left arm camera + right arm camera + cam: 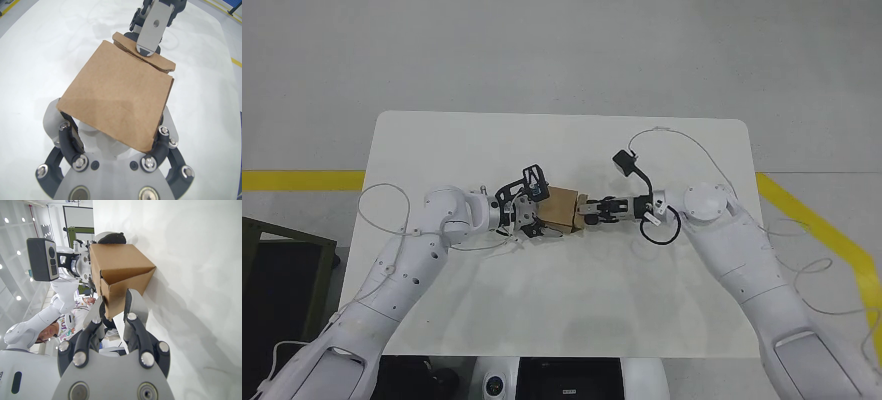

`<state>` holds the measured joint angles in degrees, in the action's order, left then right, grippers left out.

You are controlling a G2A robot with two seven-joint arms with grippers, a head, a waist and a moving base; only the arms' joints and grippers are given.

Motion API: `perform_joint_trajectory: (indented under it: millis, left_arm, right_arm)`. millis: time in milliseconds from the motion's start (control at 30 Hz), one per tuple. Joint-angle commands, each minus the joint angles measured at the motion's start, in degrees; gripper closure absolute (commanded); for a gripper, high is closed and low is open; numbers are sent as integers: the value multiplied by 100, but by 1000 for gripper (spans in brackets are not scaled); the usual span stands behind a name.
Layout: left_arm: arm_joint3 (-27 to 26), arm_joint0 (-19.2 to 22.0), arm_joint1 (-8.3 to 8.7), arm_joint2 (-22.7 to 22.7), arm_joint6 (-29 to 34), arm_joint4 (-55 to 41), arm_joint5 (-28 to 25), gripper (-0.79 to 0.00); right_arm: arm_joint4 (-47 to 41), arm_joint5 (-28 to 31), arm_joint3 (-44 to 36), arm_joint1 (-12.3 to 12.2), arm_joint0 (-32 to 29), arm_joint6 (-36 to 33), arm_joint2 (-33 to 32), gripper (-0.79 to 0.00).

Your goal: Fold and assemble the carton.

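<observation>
Steadying a brown corrugated cardboard carton (560, 208) at mid-frame above the white tabletop (442, 140).
Left tool (111, 115) sits open around the body; right tool (115, 303) pinches an end flap (162, 63), likely for folding.

Glossy white arms (402, 280), thin white looping cables (377, 195), left gripper (111, 121) and right gripper (115, 298) black-linked, silver screws (80, 163) behind grey jaws.

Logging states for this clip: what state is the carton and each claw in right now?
carton: formed into a box, end facing the right claw open, one flap sticking out.
left claw: open around the carton's opposite end.
right claw: shut on that flap.
</observation>
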<state>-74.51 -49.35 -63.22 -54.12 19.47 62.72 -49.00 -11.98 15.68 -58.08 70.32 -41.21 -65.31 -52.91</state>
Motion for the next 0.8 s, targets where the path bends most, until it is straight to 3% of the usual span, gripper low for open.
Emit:
perform_joint_trajectory:
  millis: [0,467,767]
  left_arm:
    - [-3,-2,0,-2,3,-1,1,-785]
    - [-25,-6,-3,-1,27,-32,10,-785]
    - [-25,-19,-9,15,50,-59,15,-785]
  right_arm:
    - [81,-39,4,6,41,0,32,-182]
    - [-14,63,16,94,176,-4,172,-188]
    - [-148,213,12,86,149,-94,97,-265]
